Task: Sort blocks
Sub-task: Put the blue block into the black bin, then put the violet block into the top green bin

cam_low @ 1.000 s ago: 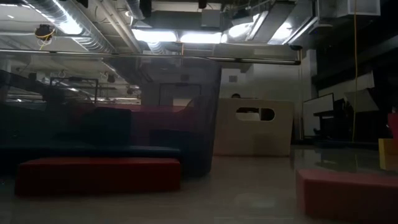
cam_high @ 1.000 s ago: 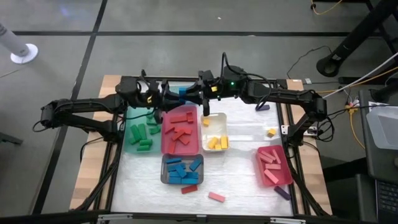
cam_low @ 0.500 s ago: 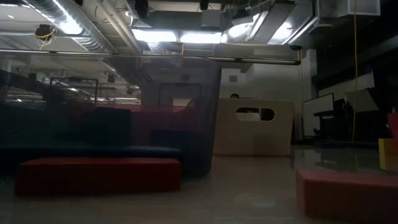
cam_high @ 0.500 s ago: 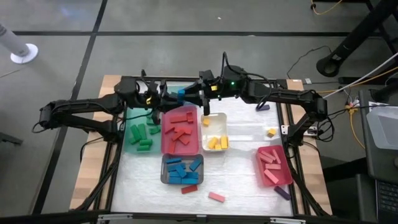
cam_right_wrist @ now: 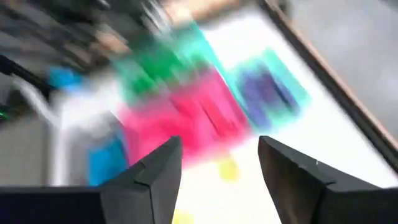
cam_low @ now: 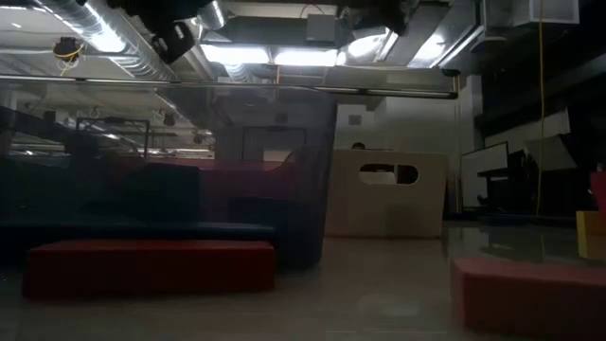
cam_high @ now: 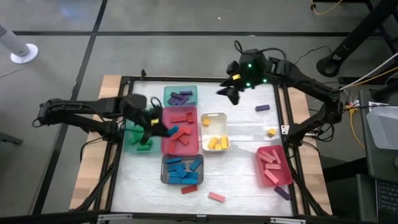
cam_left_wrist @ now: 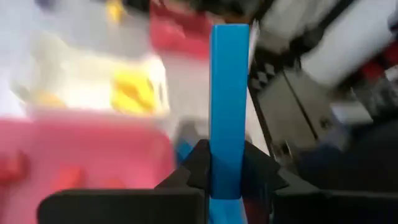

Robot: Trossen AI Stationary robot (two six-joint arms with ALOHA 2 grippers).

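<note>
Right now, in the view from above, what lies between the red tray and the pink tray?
In the high view, the white tray with yellow blocks lies between the red tray and the pink tray, then bare table.

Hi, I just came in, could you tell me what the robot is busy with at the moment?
It is sorting blocks by colour into trays. The left claw is shut on a blue block and sits over the red tray, beside the green tray's edge. The right claw is open and empty, raised above the table's far side near the purple blocks' tray. A few pieces are still loose on the table, such as a pink bar near the front.
</note>
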